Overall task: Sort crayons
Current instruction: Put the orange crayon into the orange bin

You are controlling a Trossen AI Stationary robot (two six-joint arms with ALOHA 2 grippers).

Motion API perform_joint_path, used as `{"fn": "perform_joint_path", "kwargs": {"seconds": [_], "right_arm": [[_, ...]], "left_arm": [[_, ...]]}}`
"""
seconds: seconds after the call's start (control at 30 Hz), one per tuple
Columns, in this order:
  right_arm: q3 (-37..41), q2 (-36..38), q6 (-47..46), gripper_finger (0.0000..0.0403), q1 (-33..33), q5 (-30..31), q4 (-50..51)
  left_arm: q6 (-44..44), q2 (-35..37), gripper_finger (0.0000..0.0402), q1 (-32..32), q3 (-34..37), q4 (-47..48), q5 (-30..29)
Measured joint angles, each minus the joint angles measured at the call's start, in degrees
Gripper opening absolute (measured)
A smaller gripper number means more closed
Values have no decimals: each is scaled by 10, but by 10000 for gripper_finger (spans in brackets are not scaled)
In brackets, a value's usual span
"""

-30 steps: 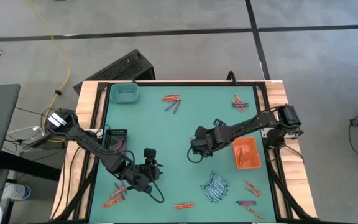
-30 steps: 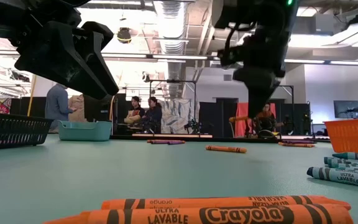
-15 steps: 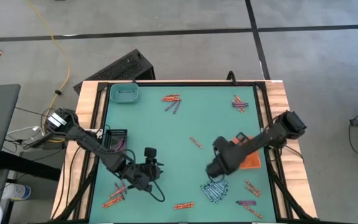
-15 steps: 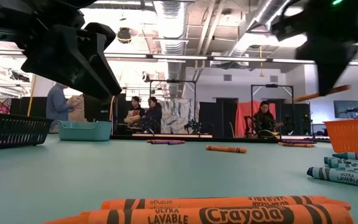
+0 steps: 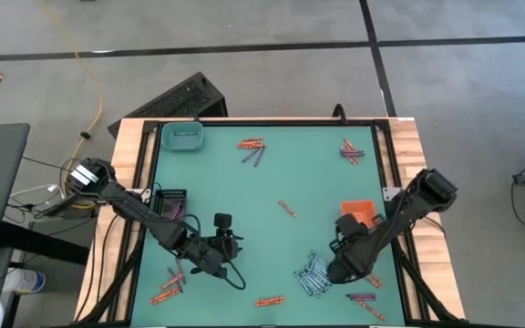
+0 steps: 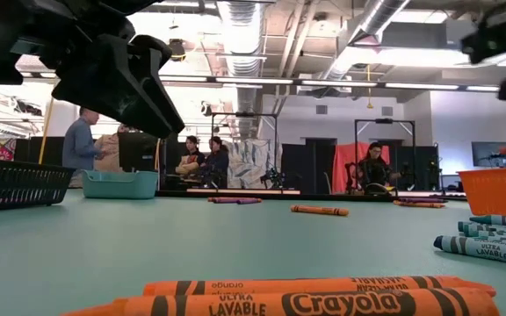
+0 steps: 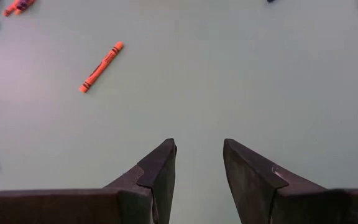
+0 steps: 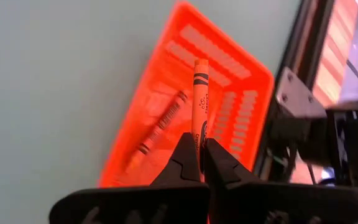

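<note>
My right gripper (image 8: 201, 146) is shut on an orange crayon (image 8: 200, 93) beside the orange tray (image 5: 361, 215) at the table's right; in its wrist view the tray (image 8: 229, 68) holds another orange crayon (image 8: 163, 124). My left gripper (image 7: 199, 155) is open and empty over bare mat near the table's near left (image 5: 233, 248). A single orange crayon (image 5: 286, 209) lies mid-table and also shows in the left wrist view (image 7: 101, 66). Pale blue-grey crayons (image 5: 315, 273) lie in a heap near the front. Two orange crayons (image 6: 306, 297) lie closest to the low camera. My right gripper pinches the orange crayon's near end (image 8: 199, 138) between its two fingertips. The crayon lies along the fingers and sticks out past their tips, its free end (image 8: 201, 63) showing against the orange tray. It is lifted clear of the table.
A teal tray (image 5: 182, 137) stands at the far left and a black tray (image 5: 171, 202) at the left edge. Orange and purple crayons lie in groups at the far middle (image 5: 252, 148), far right (image 5: 352, 151), near left (image 5: 169, 287) and near right (image 5: 368, 275).
My right gripper has swung from the table's middle toward the near and right edges, carrying the orange crayon, and now points at the orange tray. The single crayon mid-table has come into view where the gripper was.
</note>
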State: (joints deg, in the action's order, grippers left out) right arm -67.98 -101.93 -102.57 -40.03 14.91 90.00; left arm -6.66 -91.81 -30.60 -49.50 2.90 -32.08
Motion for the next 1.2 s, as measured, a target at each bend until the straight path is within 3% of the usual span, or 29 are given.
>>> {"fn": "perform_joint_path", "kwargs": {"seconds": [0.23, 1.07, 1.2], "right_arm": [[27, 0, -57, 1, -31, -16, -13], [29, 0, -50, 10, -21, -14, -19], [29, 0, -48, 31, -17, -13, -15]], "left_arm": [[-1, 0, 125, 7, 0, 0, 4], [-5, 0, 125, 16, 0, -12, 19], [-5, 0, 125, 16, 0, -11, 20]]}}
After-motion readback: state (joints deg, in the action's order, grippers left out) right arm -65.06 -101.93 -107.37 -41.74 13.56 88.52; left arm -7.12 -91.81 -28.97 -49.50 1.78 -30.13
